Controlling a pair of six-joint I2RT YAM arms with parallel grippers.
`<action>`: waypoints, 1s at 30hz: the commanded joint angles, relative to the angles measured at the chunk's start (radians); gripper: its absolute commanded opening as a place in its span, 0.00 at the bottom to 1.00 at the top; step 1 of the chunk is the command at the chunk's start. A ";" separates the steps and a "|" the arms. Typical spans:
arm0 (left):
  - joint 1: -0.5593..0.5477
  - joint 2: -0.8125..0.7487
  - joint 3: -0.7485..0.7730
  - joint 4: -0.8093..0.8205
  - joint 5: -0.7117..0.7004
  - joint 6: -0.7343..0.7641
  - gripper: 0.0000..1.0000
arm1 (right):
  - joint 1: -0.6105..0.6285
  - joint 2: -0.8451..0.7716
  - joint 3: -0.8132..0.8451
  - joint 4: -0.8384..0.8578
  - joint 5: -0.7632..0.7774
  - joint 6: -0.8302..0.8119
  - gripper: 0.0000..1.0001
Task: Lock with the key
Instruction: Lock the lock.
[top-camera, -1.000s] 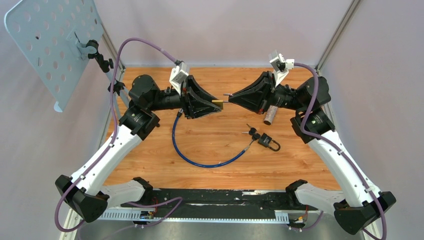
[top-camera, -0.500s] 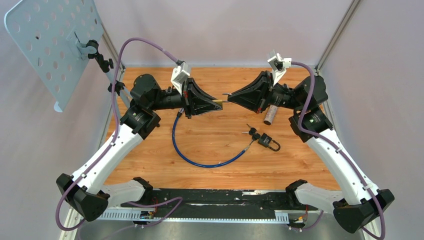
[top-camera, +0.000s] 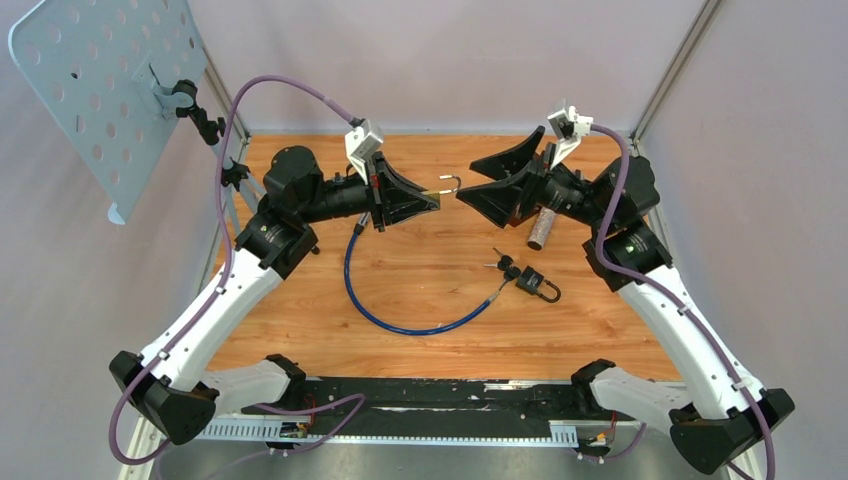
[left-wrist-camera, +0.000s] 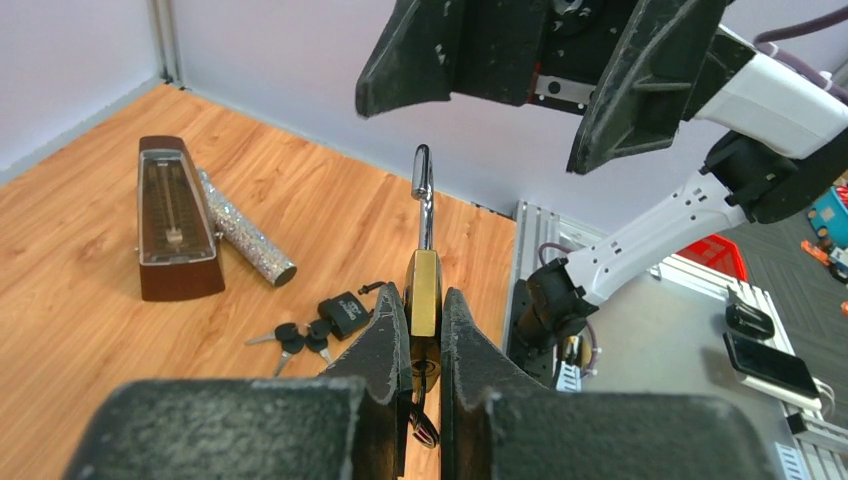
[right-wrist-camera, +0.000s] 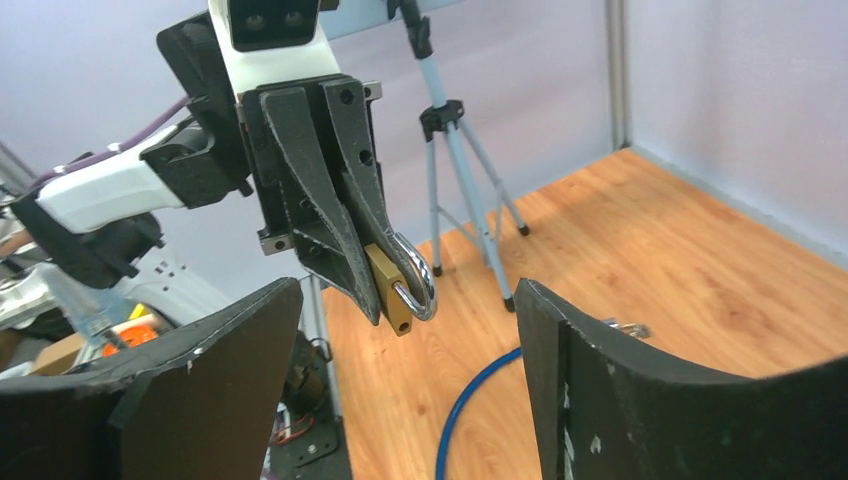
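Note:
My left gripper (top-camera: 432, 203) is shut on a brass padlock (left-wrist-camera: 424, 275) and holds it in the air above the table's far middle. Its silver shackle (left-wrist-camera: 423, 190) stands open, with one end free (right-wrist-camera: 418, 280). A small ring hangs under the lock body; I cannot tell whether a key sits in it. My right gripper (top-camera: 466, 182) faces the lock from the right, open wide and empty, its fingers on either side of the shackle without touching. A bunch of black-headed keys (top-camera: 503, 266) lies on the table.
A black padlock (top-camera: 538, 285) lies by the keys at the end of a blue cable (top-camera: 400, 310). A glittery cylinder (top-camera: 543, 228) and a brown metronome (left-wrist-camera: 175, 215) sit under the right arm. A tripod (right-wrist-camera: 465, 190) and a perforated plate (top-camera: 105, 90) stand at the far left.
The left jaws closed on the brass padlock. The right jaws opened and let go of it. The shackle now sticks out, open.

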 joint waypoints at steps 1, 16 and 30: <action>0.003 -0.029 0.063 -0.039 -0.022 0.017 0.00 | 0.004 -0.043 0.036 -0.025 0.114 -0.096 0.75; 0.004 -0.035 0.048 -0.082 0.053 0.106 0.00 | 0.007 0.075 0.155 -0.161 -0.090 -0.155 0.47; 0.003 -0.020 0.076 -0.098 0.092 0.129 0.00 | 0.009 0.138 0.162 -0.172 -0.119 -0.078 0.37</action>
